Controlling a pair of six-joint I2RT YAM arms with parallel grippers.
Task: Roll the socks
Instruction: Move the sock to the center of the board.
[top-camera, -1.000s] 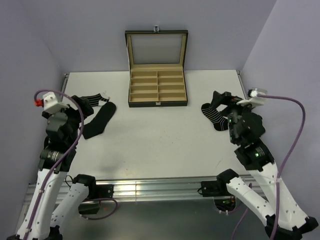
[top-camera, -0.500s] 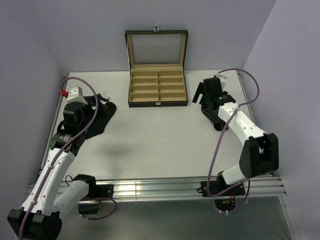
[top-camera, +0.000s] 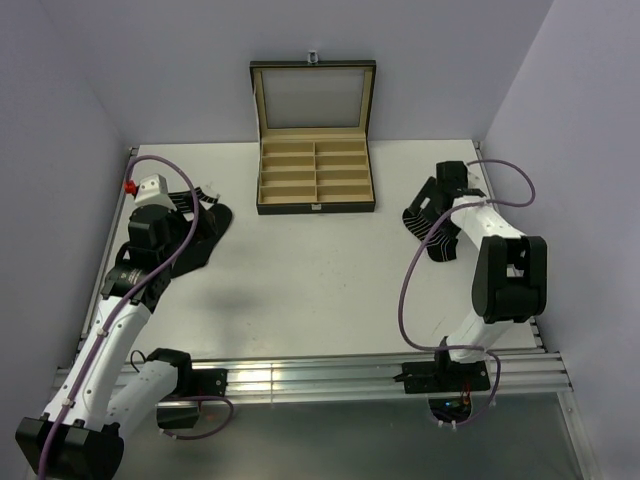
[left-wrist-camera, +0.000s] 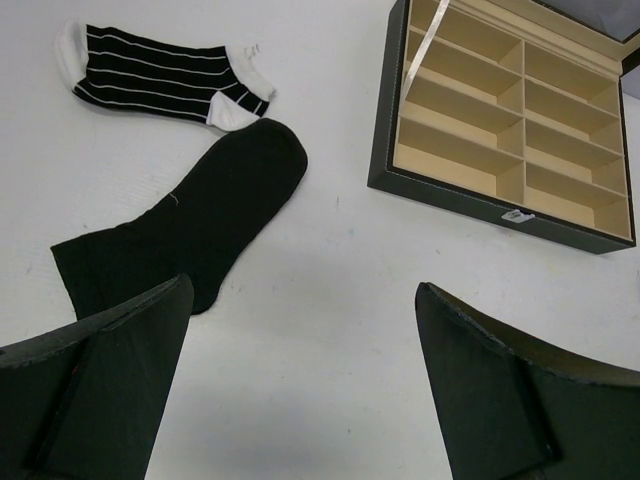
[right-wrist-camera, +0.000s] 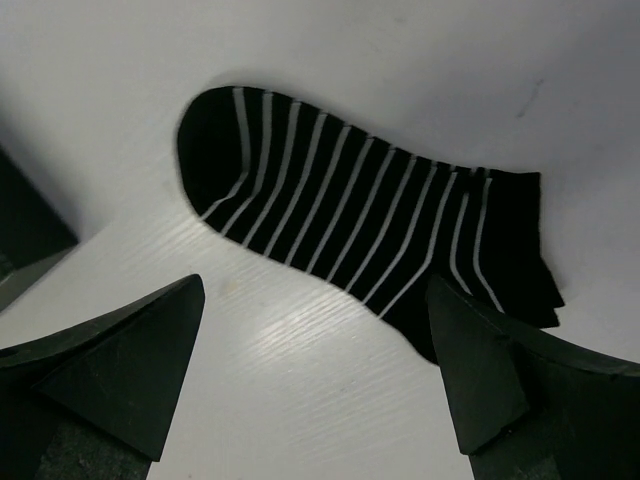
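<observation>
A plain black sock (left-wrist-camera: 190, 230) lies flat on the table's left side, with a black sock with white stripes and white toe and heel (left-wrist-camera: 160, 78) just behind it. Both show in the top view, the plain one (top-camera: 208, 238) partly under my left arm. My left gripper (left-wrist-camera: 300, 380) hovers open and empty above the plain sock. On the right, another striped sock (right-wrist-camera: 350, 235) lies flat, also seen in the top view (top-camera: 435, 240). My right gripper (right-wrist-camera: 315, 370) is open and empty just above and near it.
A black compartmented box with tan lining (top-camera: 315, 175) stands open at the back centre, lid upright; it also shows in the left wrist view (left-wrist-camera: 500, 130). Purple walls close in the table on the left, back and right. A dark corner of the box shows in the right wrist view.
Both arms have moved down towards the socks. Over the last half second the right gripper swung right, over the striped sock; the left arm barely moved.
</observation>
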